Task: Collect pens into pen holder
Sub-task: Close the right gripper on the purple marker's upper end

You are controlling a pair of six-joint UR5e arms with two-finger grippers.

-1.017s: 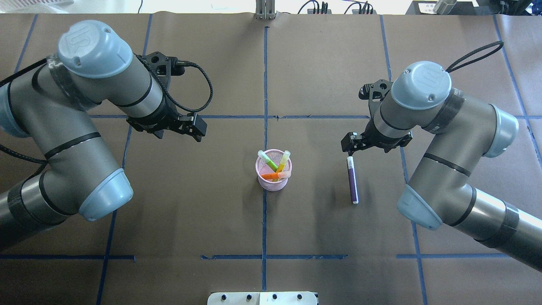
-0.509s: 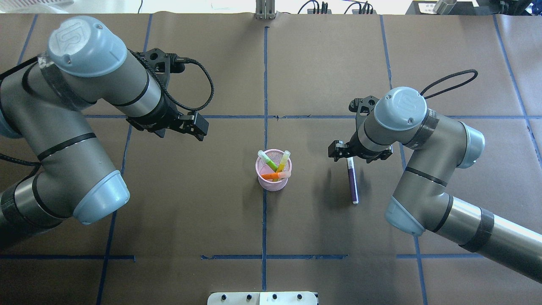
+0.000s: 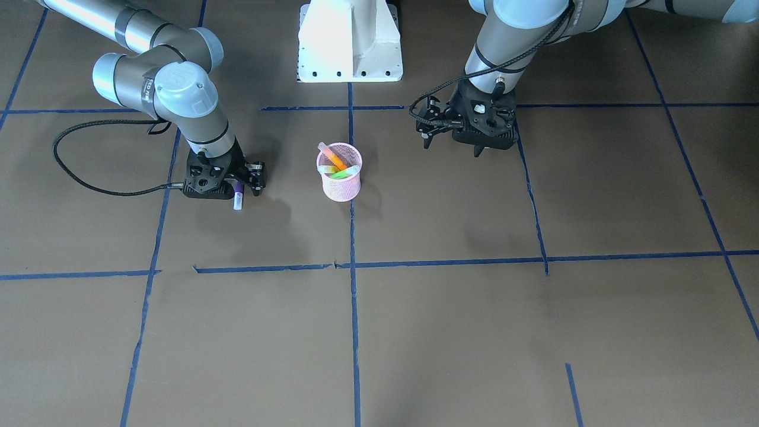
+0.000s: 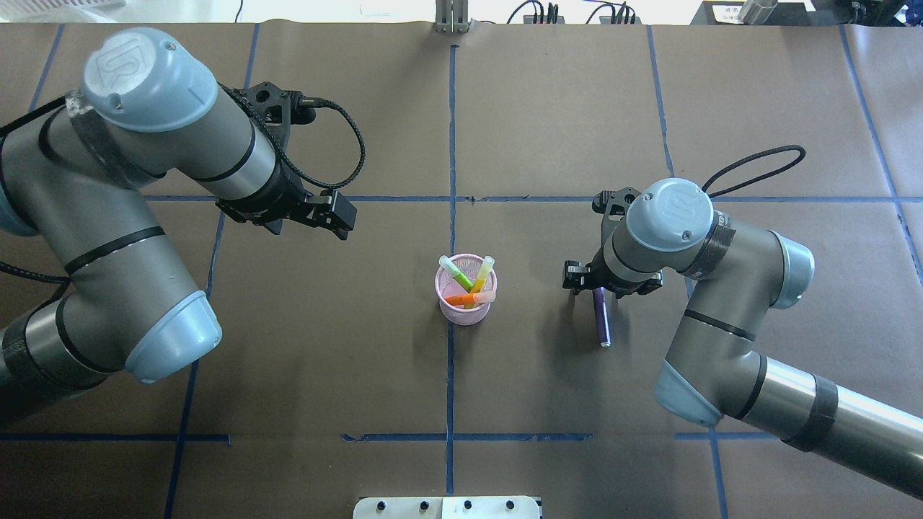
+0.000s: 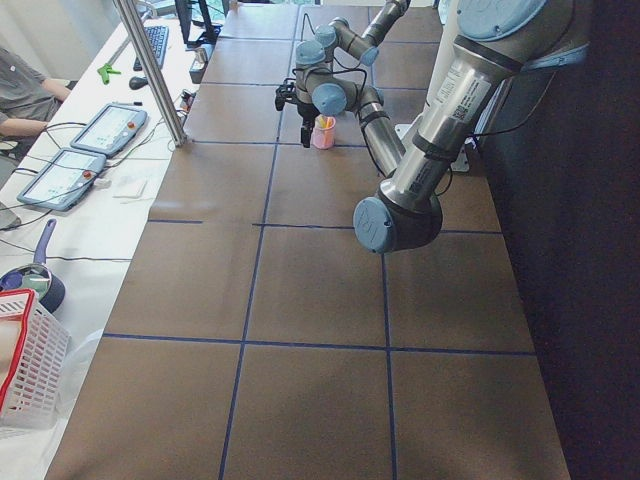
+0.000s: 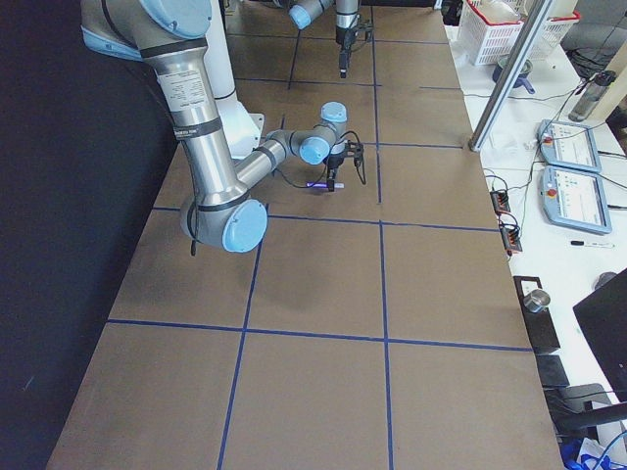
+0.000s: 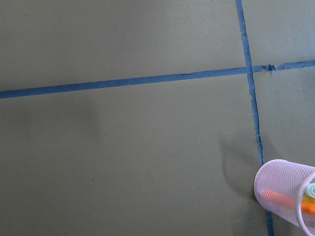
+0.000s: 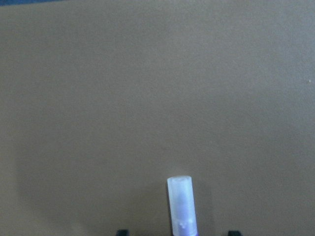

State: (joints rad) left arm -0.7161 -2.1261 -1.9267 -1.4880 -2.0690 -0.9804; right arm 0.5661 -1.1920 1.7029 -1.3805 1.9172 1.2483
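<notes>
right gripper down over the last pen, purple one not in the holder yet

i see the right gripper [image 8: 177, 231] low over the table [image 4: 548, 108], its fingers apart on either side of the purple pen [image 4: 602, 321], which lies flat, well to the right of the pink pen holder [image 4: 465, 311]. the green pen [image 4: 456, 274] and orange pen [image 4: 458, 298] stand tilted inside the holder. my left gripper [image 4: 340, 215] hangs above the table, well apart from the holder; i cannot tell how its fingers sit.

Near arm [image 5: 430, 130] looms large over desk [image 5: 310, 290]. Far arm [image 5: 330, 97] bent low beside pink holder [image 5: 322, 137]. Operator [image 5: 22, 95] at left edge, tablets [image 5: 105, 126] alongside.
</notes>
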